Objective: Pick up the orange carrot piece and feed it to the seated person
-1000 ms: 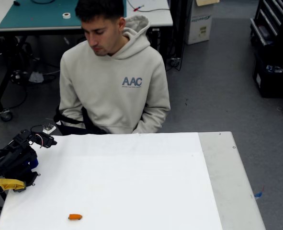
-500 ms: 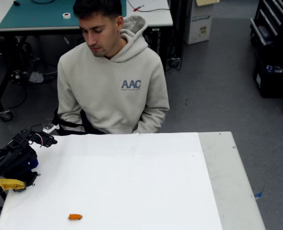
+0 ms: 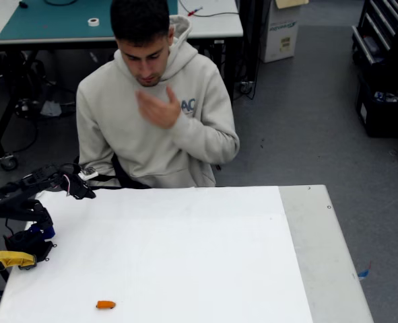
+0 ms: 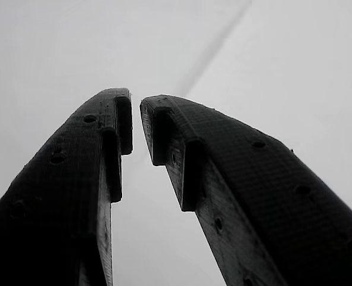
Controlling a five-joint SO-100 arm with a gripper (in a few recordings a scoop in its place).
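Arm (image 3: pixel 20 198): black segmented links, blue part near base, thin red and white wires near wrist. Pincer (image 4: pixel 136 128): 2 black fingers (image 4: pixel 74 179), textured printed surface, small round holes, stepped inner pads.

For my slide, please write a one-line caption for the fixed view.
Seated person raises a hand; gripper hovers empty, orange carrot piece untouched on table.

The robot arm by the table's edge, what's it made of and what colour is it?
The arm is black, with blue near its base and thin red and white wires near the gripper. Up close, the fingers are dark, textured, tapering plates dotted with small holes.
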